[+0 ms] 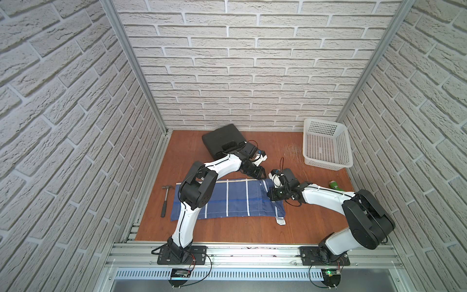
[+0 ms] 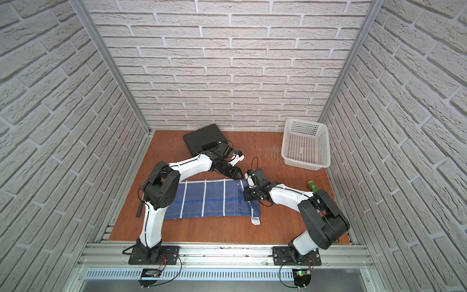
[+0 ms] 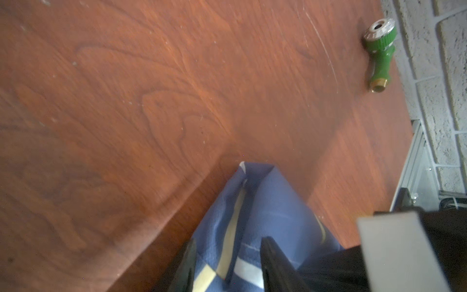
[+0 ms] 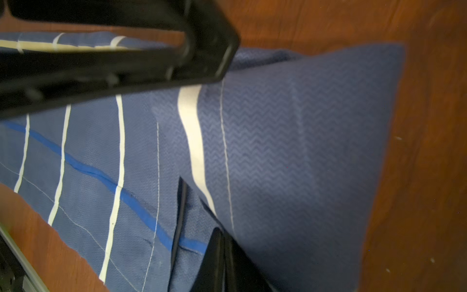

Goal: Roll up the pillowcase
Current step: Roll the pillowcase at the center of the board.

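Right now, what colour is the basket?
White. The basket shows best in a top view.

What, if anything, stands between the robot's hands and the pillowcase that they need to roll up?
Nothing visible does. The left hand hovers part open over the pillowcase, and the right hand looks pinched shut on its fabric nearby. The hammer and the white basket lie off to the sides.

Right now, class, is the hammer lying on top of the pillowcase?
No, the hammer lies on the bare table beside the pillowcase, not on it.
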Motion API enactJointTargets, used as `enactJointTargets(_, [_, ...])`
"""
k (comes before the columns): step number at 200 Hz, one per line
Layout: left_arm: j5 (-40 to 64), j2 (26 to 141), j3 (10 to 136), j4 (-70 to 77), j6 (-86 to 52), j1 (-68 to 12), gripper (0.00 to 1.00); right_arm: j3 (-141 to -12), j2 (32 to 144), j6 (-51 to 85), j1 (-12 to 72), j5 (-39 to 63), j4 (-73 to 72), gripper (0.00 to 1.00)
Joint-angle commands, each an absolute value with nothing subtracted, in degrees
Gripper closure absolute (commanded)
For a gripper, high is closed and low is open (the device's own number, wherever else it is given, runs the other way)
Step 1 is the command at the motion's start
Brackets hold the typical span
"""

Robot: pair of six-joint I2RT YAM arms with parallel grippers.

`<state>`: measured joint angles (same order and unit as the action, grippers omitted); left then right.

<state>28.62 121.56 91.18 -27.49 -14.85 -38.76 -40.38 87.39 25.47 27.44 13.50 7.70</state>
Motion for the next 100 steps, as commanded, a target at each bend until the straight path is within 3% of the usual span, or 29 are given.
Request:
enactJointTargets(1, [26.18, 119.96, 92.76, -34.04, -12.23, -40.03, 0.56, -39.15, 85.74, 26.67, 26.99, 15.03, 4.51, 0.93])
enactJointTargets(33, [23.18, 120.92, 94.86, -36.68, -10.6, -40.74, 0.58, -39.02, 86.18, 26.54, 26.98, 15.79, 4.4, 0.94])
enactJointTargets(68, [26.58, 121.16, 94.75, -33.39, -11.19, -41.07, 0.72, -39.41, 86.31, 26.11, 26.98, 15.77, 5.08, 0.94])
enactJointTargets(100, [28.12, 121.02, 95.08, -32.78, -11.4, -41.13, 0.72, -39.44, 86.44, 25.84, 26.95, 15.74, 5.45, 0.94])
